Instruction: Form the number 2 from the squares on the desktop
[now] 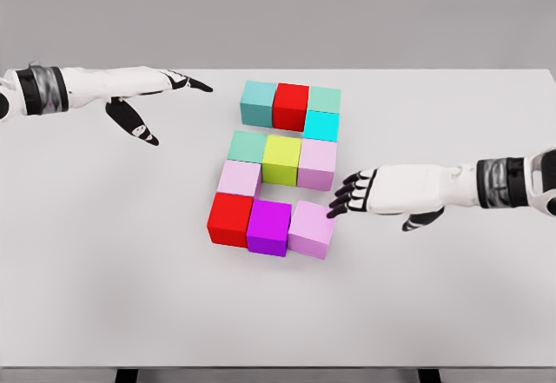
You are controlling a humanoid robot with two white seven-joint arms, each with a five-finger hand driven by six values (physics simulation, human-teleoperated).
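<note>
The cubes (280,168) on the table (434,296) already spell a near-complete 2. The right hand (373,194), fingers relaxed and empty, touches the pink corner cube (312,228), probably the last nudge. The left hand (143,96) hovers open far left of the cubes.

Eleven coloured cubes (280,168) laid out as a digit 2 at the centre of the frame

A top row of teal, red and pale green is seen, with a cyan cube (321,125) below its right end; green, yellow-green and lilac form the middle row, a lilac cube (239,177) sits under its left end, and red, magenta and a slightly skewed lilac cube (312,228) form the bottom row
</note>
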